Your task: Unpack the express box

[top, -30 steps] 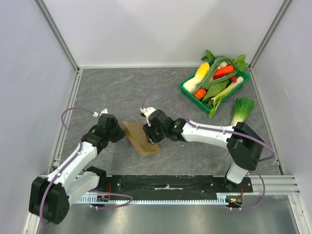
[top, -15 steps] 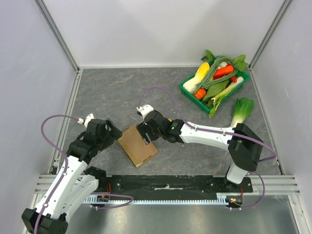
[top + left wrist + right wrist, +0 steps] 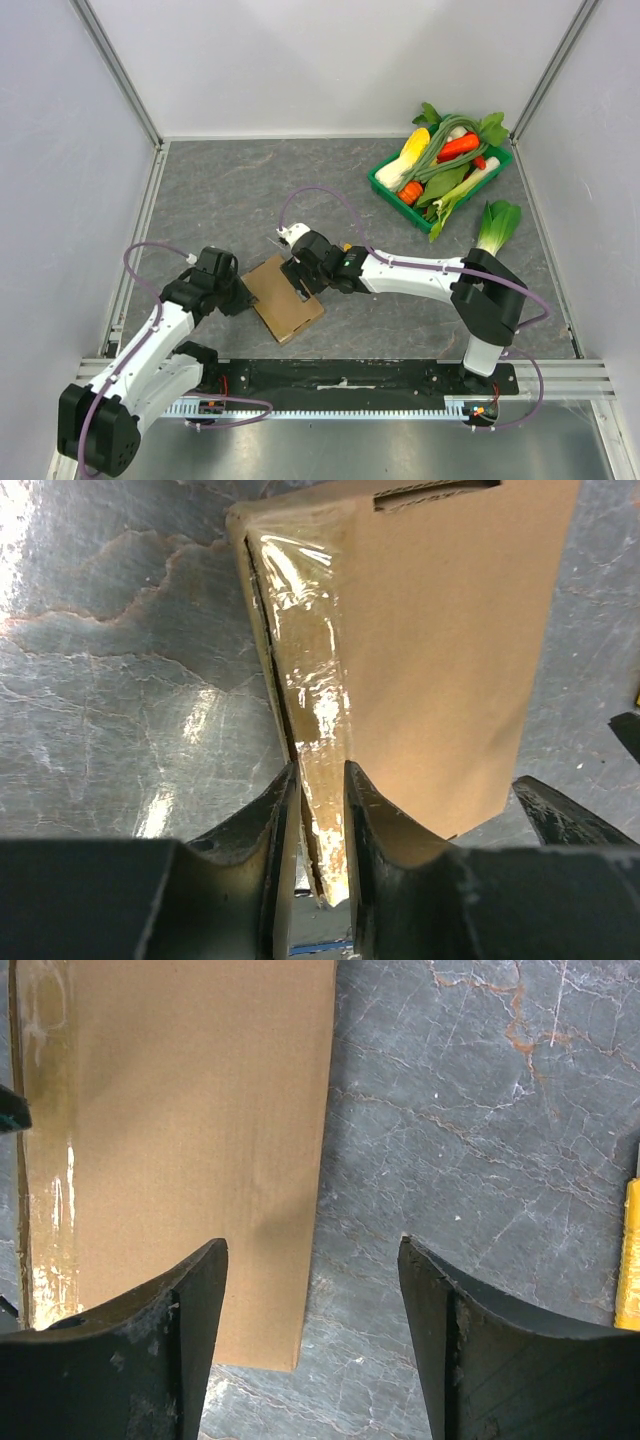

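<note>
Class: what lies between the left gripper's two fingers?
The taped edge of the express box sits between the fingers of the left gripper, in the left wrist view.

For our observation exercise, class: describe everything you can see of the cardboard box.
The box is small, flat, rectangular, plain brown cardboard, unmarked and closed. Glossy clear tape runs along one long side, and a tuck slot shows at one end. It lies diagonally on the grey table, between the arms. The left end effector is partly open over its taped edge. The right end effector hangs open over the opposite edge; whether it touches is unclear.
</note>
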